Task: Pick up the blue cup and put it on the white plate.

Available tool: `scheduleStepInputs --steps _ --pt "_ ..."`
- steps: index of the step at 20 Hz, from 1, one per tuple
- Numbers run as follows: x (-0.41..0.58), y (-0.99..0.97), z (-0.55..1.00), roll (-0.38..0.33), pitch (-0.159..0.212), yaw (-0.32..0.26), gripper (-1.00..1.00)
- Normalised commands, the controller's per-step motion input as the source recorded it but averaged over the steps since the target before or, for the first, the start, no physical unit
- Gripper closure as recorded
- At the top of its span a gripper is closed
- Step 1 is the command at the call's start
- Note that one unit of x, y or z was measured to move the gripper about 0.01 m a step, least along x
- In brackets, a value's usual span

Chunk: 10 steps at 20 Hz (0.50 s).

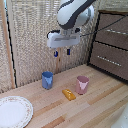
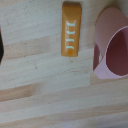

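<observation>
The blue cup point(image 1: 47, 79) stands upright on the wooden table, towards the exterior view's left. The white plate point(image 1: 14, 111), with a faint patterned rim, lies at the table's front corner on that same side, partly cut off by the frame edge. My gripper point(image 1: 62, 51) hangs high above the table, above and slightly to the exterior view's right of the blue cup. Its fingers are apart and open, with nothing between them. Neither the blue cup nor the plate shows in the wrist view.
A pink cup point(image 1: 82, 84) point(image 2: 112, 47) stands to the exterior view's right of the blue cup. An orange flat object point(image 1: 69, 94) point(image 2: 70, 29) lies between the cups, nearer the front. Wooden drawers point(image 1: 111, 45) rise at the back right. A woven screen stands behind.
</observation>
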Motion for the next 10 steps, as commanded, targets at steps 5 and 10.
scheduleStepInputs --steps 5,10 --pt "0.592 0.01 -0.11 -0.017 0.060 0.048 -1.00" --pt "0.671 0.01 -0.16 -0.018 0.065 0.055 -1.00"
